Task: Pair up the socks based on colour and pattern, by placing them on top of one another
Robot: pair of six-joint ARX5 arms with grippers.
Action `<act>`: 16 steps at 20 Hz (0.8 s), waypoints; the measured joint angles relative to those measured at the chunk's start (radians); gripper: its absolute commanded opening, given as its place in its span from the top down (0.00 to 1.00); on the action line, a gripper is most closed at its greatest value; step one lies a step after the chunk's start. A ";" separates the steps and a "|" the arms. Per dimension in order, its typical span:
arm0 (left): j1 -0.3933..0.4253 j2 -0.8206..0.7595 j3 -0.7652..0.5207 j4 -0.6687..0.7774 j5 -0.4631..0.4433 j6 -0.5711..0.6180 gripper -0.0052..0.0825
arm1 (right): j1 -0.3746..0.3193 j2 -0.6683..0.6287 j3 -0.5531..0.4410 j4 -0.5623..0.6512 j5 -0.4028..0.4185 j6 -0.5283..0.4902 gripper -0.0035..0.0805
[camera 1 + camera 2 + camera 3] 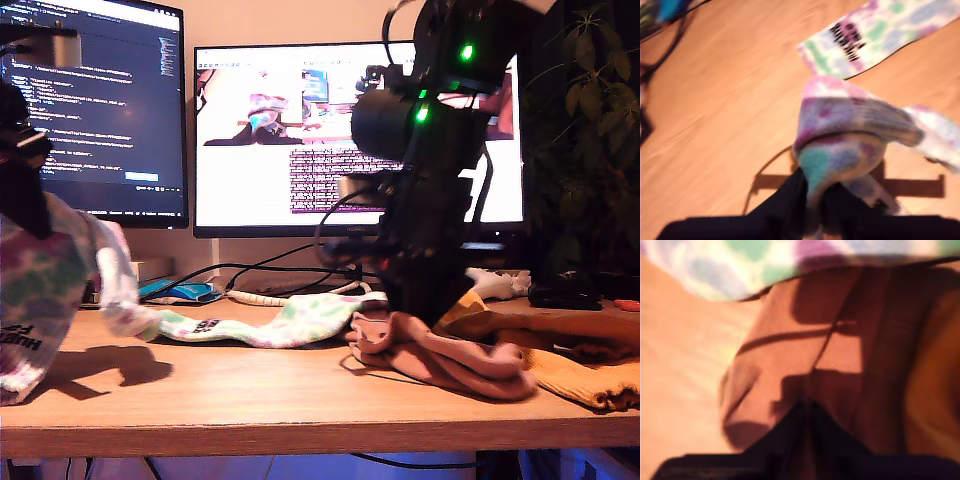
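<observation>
On the wood-grain desk (250,400), a long flat tie-dye sock (290,322) lies at centre, a soft knit in white, green and purple. My first hand (812,187) is clamped on the held tie-dye sock (850,135), raised at the exterior view's left. My second hand (807,407) pinches a crumpled pink-brown sock (450,355) beside ribbed mustard socks (590,380). The black lettering (847,35) is illegible.

Second arm (425,150): bulky matte-black housings, rounded joint, green LEDs (466,50) lit, black cable loops (320,240). My first claw (812,202), my second claw (807,420): black fingers, blurred.
</observation>
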 measured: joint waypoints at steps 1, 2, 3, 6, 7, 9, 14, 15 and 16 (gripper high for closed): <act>0.000 0.000 0.000 -0.002 0.029 0.000 0.97 | 0.000 -0.035 0.000 -0.003 0.000 0.000 0.84; 0.001 0.000 0.000 -0.005 0.059 -0.005 0.97 | -0.001 -0.078 0.000 -0.012 0.000 -0.022 0.82; 0.001 0.000 0.000 -0.014 0.082 -0.026 0.97 | -0.001 -0.121 0.000 -0.015 0.001 -0.046 0.79; 0.001 0.000 0.000 -0.016 0.117 -0.052 0.97 | -0.001 -0.217 0.002 0.028 -0.050 -0.133 0.76; 0.001 0.000 0.000 -0.013 0.131 -0.076 0.97 | 0.002 -0.225 0.002 0.055 -0.104 -0.161 0.70; 0.001 0.000 0.000 -0.003 0.156 -0.107 0.97 | 0.028 -0.215 0.002 0.103 -0.221 -0.257 0.56; 0.001 0.000 0.000 0.042 0.209 -0.267 0.97 | 0.179 -0.198 0.002 0.185 -0.399 -0.560 0.53; 0.001 0.000 0.000 0.045 0.211 -0.301 0.97 | 0.206 -0.198 0.002 0.179 -0.404 -0.578 0.52; 0.001 0.000 0.000 0.044 0.212 -0.318 0.97 | 0.232 -0.198 0.002 0.174 -0.406 -0.620 0.52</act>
